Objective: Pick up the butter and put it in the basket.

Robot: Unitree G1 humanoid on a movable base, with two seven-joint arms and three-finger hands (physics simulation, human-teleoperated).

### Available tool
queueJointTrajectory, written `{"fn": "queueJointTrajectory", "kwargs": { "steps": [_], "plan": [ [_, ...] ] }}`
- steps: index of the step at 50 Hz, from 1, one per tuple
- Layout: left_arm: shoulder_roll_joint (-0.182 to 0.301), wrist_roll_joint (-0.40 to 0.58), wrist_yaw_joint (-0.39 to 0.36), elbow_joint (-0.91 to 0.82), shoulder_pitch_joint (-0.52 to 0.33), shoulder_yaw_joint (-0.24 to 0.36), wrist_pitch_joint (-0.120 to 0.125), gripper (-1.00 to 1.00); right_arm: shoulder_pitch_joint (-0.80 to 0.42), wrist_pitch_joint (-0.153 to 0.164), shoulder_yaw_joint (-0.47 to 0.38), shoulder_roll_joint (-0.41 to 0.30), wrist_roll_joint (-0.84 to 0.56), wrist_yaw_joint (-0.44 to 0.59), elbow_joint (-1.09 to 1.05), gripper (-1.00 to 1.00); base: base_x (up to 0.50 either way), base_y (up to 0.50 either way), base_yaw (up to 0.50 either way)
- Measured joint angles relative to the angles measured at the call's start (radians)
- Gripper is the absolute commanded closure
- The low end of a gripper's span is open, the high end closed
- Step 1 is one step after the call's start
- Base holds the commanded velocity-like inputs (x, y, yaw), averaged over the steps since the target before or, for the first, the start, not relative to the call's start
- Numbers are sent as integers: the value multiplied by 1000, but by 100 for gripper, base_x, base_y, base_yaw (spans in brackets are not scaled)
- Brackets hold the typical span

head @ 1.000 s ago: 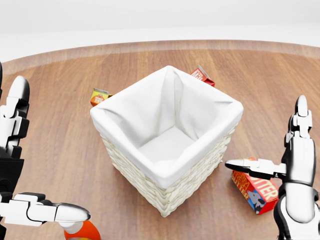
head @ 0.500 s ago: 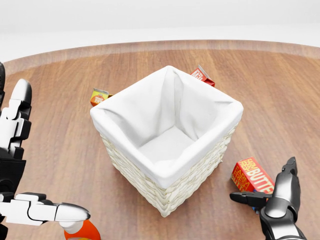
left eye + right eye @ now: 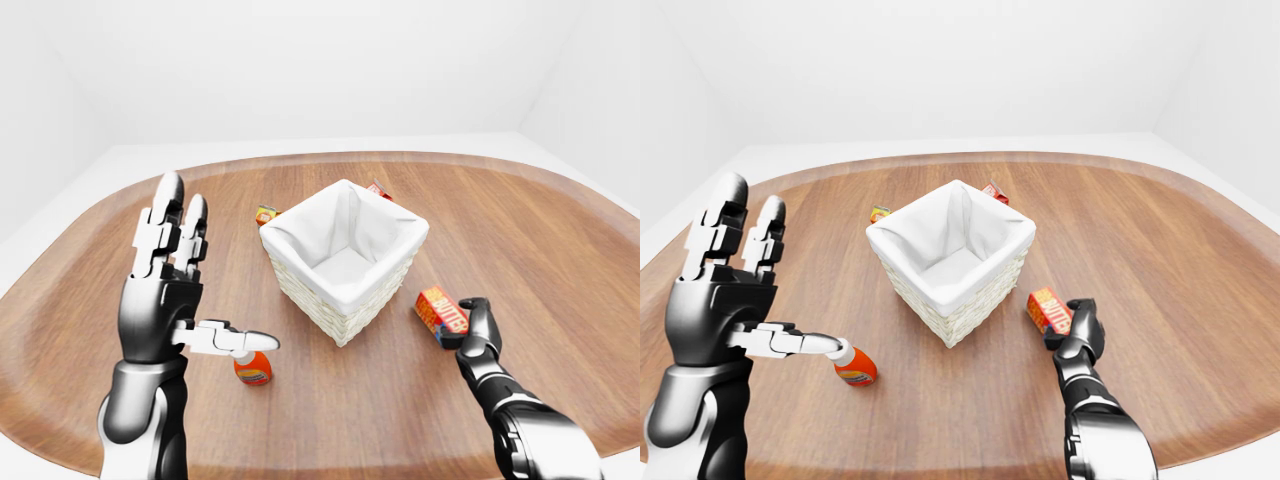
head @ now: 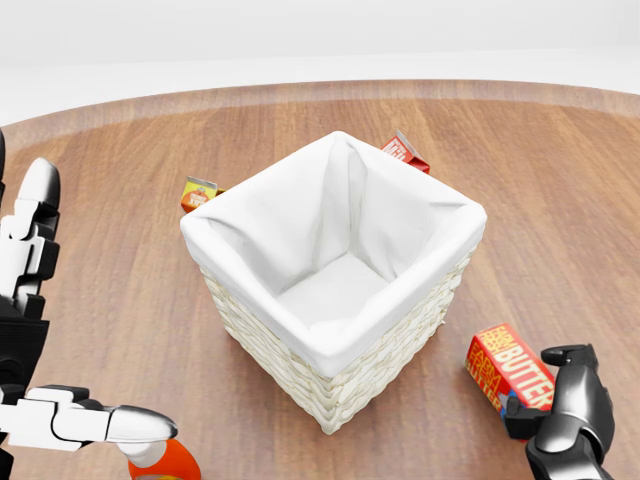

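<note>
My right hand (image 4: pixel 568 400) curls against the red butter box (image 4: pixel 508 365); whether it grips, I cannot tell. It may slip before the white-lined wicker basket (image 4: pixel 300 345).

The left hand (image 3: pixel 165 280) is held raised at the left of the left-eye view — fingers (image 3: pixel 168 215) spread upward, thumb out sideways. The right hand (image 4: pixel 565 405) is lowered at the bottom right, its fingers curled — grip cannot be told

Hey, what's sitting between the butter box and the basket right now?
Nothing: in the head view only bare wood of the table separates the butter from the basket. The right robot hand is at the butter's far side.
</note>
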Motion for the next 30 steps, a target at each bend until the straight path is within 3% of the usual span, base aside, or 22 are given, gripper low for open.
{"fn": "queueJointTrajectory", "kwargs": {
  "steps": [19,22,27,30],
  "plan": [
    [5,-2,10,9,-15,1,0,-100,58,3,12,-68,5,30,-90,100,0,0,0],
    [5,-2,11,13,-17,0,0,-100,109,46,-5,-82,9,55,-234,100,0,0,0],
    [6,-2,12,21,-20,1,0,-100,194,164,-54,-87,-17,121,-506,100,0,0,0],
    [7,-3,13,27,-20,2,0,-100,248,175,-83,-86,-40,170,-659,100,0,0,0]
  ]
}}
